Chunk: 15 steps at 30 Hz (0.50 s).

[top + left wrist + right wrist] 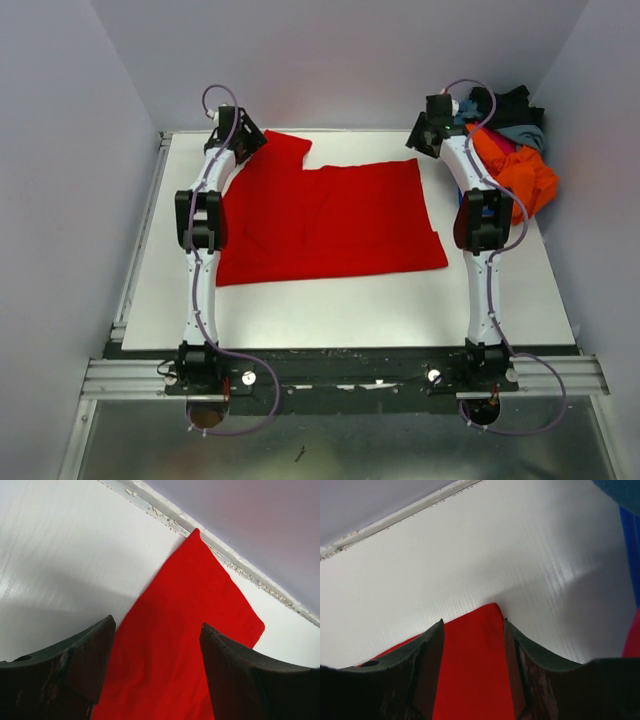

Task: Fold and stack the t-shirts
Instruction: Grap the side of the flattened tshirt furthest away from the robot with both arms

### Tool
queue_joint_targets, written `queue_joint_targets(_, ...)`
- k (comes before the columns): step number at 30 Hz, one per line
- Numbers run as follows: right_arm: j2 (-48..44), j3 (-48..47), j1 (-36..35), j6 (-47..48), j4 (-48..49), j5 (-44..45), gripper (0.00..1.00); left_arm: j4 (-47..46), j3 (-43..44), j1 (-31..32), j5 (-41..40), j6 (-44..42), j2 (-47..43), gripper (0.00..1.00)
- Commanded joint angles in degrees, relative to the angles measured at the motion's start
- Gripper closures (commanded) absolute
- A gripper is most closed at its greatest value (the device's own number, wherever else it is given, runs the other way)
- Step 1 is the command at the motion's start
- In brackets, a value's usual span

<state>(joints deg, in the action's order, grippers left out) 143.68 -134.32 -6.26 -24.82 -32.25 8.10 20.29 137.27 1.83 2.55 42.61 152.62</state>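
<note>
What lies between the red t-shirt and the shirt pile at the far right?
In the top view, only the right arm and bare table separate the red t-shirt and pile.

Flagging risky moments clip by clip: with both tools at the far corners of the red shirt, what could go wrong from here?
1. The left tool stands open astride the red t-shirt at its sleeve, near the far edge. Closing might pinch too little cloth, and the fold could come out skewed.
2. The right tool sits at the shirt's far right corner, close to the pile of other shirts. A wide lift could possibly snag that pile.
</note>
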Motion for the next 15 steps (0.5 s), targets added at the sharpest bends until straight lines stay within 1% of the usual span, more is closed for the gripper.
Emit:
queue_joint_targets(1,0.99,-1.13,0.99,-2.42,-2.12,2.10,0.44,0.71,1.33,-1.30,5.54,4.14,2.42,0.21)
queue_joint_targets(2,0.47,0.62,1.16,-3.12,-0.64,1.75,0.45,0.45,1.16,-1.30,6.06,4.58,2.95,0.21)
queue_joint_targets(3,0.46,1.51,1.43,-3.65,0.51,-0.26,0.42,0.27,0.98,-1.30,6.33,4.67,2.95,0.21)
queue_joint_targets(5,1.95,0.82,2.65,-6.02,1.05,-4.82,0.42,0.01,0.72,-1.30,6.50,4.94,3.30,0.23)
queue_joint_targets(7,4.23,-1.98,3.97,-7.87,-0.17,-9.75,0.39,-0.17,0.80,-1.30,7.29,5.38,3.65,0.23)
queue_joint_targets(9,5.47,-4.10,4.33,-9.19,-2.46,-9.07,0.37,-0.43,0.63,-1.30,7.74,5.90,3.74,0.23)
queue_joint_targets(12,4.51,-2.53,4.33,-9.80,-2.12,-8.45,0.36,-0.52,-0.07,-1.30,8.18,6.08,3.39,0.24)
queue_joint_targets(15,4.86,-3.13,4.33,-10.60,-3.34,-9.59,0.41,-0.26,-0.43,-1.30,8.35,5.99,3.21,0.24)
